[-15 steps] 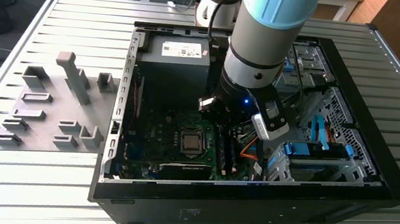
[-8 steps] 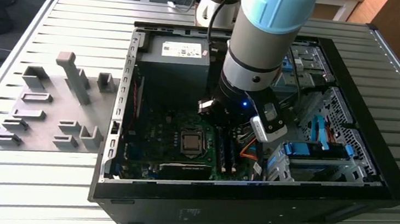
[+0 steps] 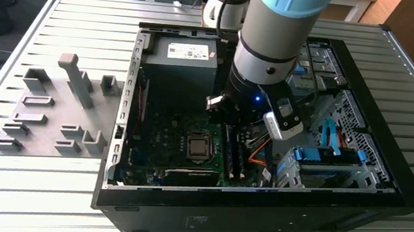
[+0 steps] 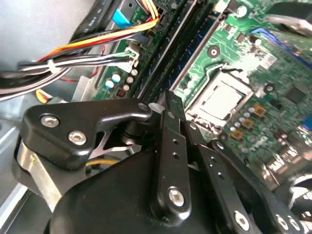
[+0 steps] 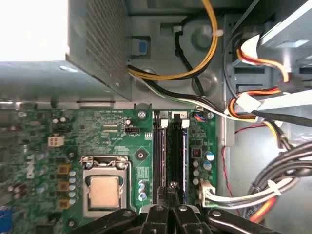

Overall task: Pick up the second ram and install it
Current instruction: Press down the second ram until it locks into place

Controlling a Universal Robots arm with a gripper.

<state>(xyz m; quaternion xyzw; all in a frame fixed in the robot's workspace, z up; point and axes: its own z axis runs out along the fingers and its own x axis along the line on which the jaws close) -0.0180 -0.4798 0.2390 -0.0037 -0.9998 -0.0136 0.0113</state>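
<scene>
Claw: I see my gripper point(image 5: 171, 207) down inside the open computer case point(image 3: 383, 184), its black fingers point(image 4: 171, 141) drawn together with no stick between them, tips just above the memory slots.
Second ram: the blue stick point(image 5: 185, 156) stands edge-on in its slot on the motherboard point(image 5: 112, 131), seated beside a darker stick point(image 5: 173, 153); in the exterior view both sticks point(image 3: 235, 158) lie just under my arm point(image 3: 275, 37).
Processor socket: the metal-capped socket point(image 5: 105, 187) sits near the slots, well apart from my fingers.
Cables: yellow, black and orange wire bundles point(image 5: 253, 105) run along the case wall beside the slots.
Holder blocks: the grey plastic blocks point(image 3: 55, 113) stand on the slatted table point(image 3: 33, 190), at the exterior view's left of the case.
</scene>
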